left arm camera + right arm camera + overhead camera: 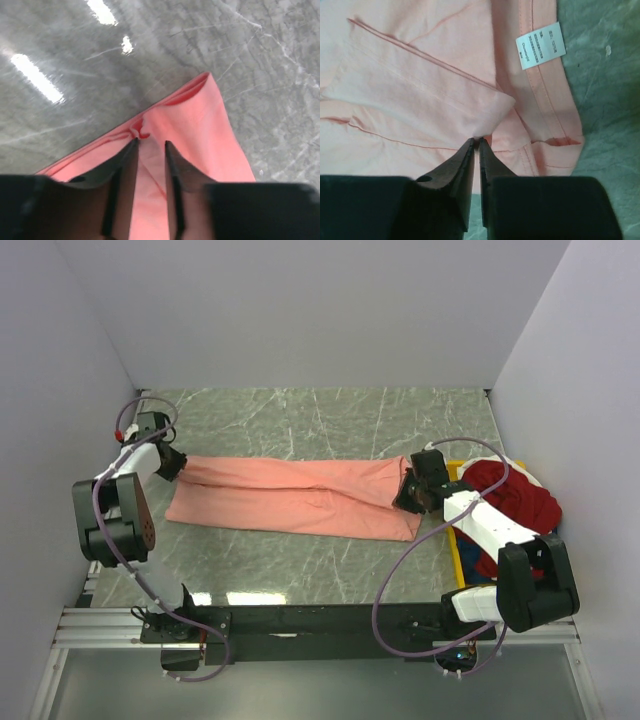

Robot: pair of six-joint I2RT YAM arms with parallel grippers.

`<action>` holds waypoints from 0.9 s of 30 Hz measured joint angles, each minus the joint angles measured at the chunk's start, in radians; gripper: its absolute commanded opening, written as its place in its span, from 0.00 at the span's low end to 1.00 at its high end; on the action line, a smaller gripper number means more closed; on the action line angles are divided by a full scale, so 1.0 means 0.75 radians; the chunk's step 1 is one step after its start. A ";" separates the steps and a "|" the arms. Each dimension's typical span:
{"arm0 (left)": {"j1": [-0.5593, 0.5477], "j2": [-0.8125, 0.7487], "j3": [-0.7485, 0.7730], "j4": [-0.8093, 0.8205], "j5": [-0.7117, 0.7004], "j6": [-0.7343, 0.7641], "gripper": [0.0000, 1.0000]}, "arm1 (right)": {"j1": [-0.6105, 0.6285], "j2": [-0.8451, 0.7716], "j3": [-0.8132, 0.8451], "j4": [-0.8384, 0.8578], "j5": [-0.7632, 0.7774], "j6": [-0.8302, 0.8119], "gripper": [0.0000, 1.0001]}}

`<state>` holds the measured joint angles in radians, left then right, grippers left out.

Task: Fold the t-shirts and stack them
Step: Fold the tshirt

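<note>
Pink shirt (300, 498) lies stretched across the middle of the counter. My right pincer (476, 141) clenches its sleeve. My left pincer is slightly open. An uneven pull could slip the cloth and skew the fold.

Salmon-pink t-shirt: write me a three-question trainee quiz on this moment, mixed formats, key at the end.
1. True or false: the salmon-pink t-shirt lies stretched out on the table.
2. Which wrist view shows the shirt's white label: A left, B right?
3. How many grippers pinch the salmon-pink t-shirt?
Key: 1 true. 2 B. 3 one: the right gripper.
</note>
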<state>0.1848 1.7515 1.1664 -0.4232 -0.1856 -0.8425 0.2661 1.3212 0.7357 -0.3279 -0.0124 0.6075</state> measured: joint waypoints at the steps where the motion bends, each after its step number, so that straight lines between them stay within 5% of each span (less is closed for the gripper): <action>1: 0.005 -0.021 -0.018 0.002 0.005 -0.009 0.40 | 0.000 0.000 -0.005 0.002 -0.005 0.003 0.35; 4: 0.019 -0.102 -0.058 0.001 0.013 -0.021 0.46 | 0.000 -0.004 -0.006 0.002 -0.015 -0.009 0.45; 14: -0.044 -0.233 -0.062 0.051 0.046 -0.023 0.44 | 0.044 0.015 0.090 -0.010 -0.025 -0.028 0.47; 19: -0.165 -0.207 -0.062 0.066 0.056 -0.049 0.37 | 0.104 0.213 0.293 0.015 -0.021 -0.034 0.47; 27: -0.151 -0.056 -0.067 0.081 0.011 -0.123 0.20 | 0.135 0.487 0.516 0.042 -0.036 -0.039 0.47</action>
<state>0.0719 1.7092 1.1164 -0.3626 -0.1772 -0.9348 0.3672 1.6863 1.1225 -0.2966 -0.0391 0.5785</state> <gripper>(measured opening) 0.249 0.470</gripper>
